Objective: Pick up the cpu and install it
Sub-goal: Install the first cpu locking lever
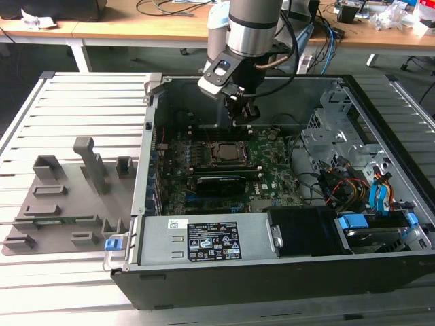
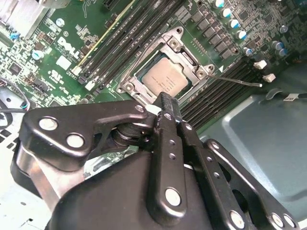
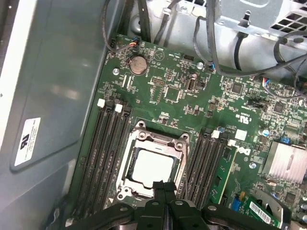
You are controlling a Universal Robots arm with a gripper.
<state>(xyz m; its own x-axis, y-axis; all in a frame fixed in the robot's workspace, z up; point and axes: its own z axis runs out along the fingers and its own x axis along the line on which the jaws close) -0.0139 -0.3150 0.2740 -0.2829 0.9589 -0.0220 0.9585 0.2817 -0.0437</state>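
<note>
you have the gripper (image 1: 243, 115) inside the open computer case (image 1: 380, 268), its black fingers (image 3: 165, 188) pressed together pad to pad with only a thin seam between them. the cpu (image 3: 152, 166) is not in the fingers. it lies flat inside the socket frame (image 3: 139, 139), just ahead of the fingertips in both wrist views and below them in the exterior view.

writing first: the cpu's (image 2: 165, 80) silvery top carries faint grey print, too small for you to make out. there is white lettering on the green motherboard (image 3: 182, 96), a white sticker on the grey case wall (image 3: 26, 139) well off to one side of the fingers, and a black-and-white label on the power supply (image 1: 213, 241) – little of it legible beyond the board's large DELL.

the first wrist view gives you the round coin battery (image 3: 138, 63) far beyond the fingers, and a finned metal heatsink (image 3: 288, 165) off to the side. the second wrist view gives you the gripper's (image 2: 166, 103) own black linkage with bright rivets, and the thin wire lever (image 2: 237, 81) beside the socket. the exterior view alone gives you the grey moulded parts tray (image 1: 68, 197) outside the case.

long dark memory slots (image 3: 103, 158) flank the socket – matte plastic against the frame's dull stamped metal.
</note>
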